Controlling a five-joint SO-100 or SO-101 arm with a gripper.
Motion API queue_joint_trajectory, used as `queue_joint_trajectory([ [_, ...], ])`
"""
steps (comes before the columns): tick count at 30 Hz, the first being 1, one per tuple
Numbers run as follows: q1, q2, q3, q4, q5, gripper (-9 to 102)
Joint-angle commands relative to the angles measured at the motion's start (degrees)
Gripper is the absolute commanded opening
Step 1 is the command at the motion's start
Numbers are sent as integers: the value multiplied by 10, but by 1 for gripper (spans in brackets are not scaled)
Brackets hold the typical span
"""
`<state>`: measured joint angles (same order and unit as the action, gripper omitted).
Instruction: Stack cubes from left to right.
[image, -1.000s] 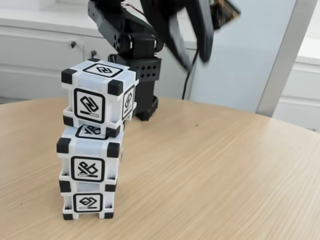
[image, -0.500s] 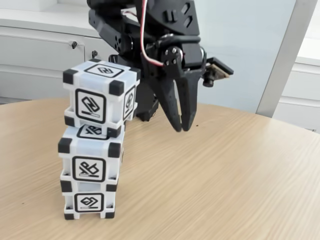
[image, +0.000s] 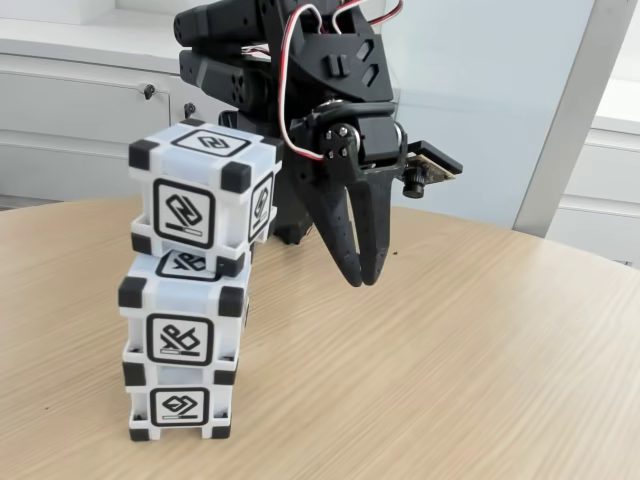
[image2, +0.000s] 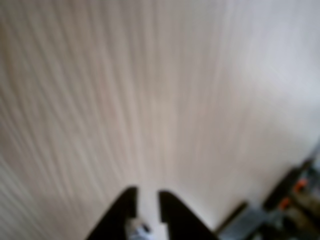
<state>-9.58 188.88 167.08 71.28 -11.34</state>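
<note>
We count three cubes, all in one upright tower at the near left of the table (image: 470, 360) in the fixed view: the bottom cube (image: 180, 405), the middle cube (image: 183, 320), and the top cube (image: 203, 197), which sits slightly twisted. Farther back and to the right, well apart from the tower, our gripper (image: 360, 272) hangs tips-down, fingers nearly pressed together on nothing. The stack looks complete.
</note>
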Motion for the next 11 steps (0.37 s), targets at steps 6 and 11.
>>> queue_joint_trajectory([
  [6, 2, 2, -3, 3, -3, 0],
  [11, 2, 3, -3, 3, 2, 0],
])
